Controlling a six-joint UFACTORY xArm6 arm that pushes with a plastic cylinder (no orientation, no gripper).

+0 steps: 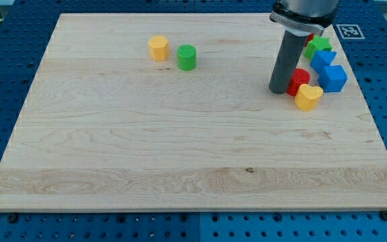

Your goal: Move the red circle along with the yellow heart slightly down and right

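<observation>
**Tip at the red circle**

Our tip (279, 90) stood touching the red circle's (299, 80) left side near the board's (180, 154) right edge. The yellow heart (308, 96) lay against the circle's lower right. We had no jaws to report.

The arm comes down from the view's top right as a wide grey housing that narrows into a straight dark rod standing upright. My tip (280, 91) rests at the height of the table top, in the right part of the view, towards the top.
</observation>
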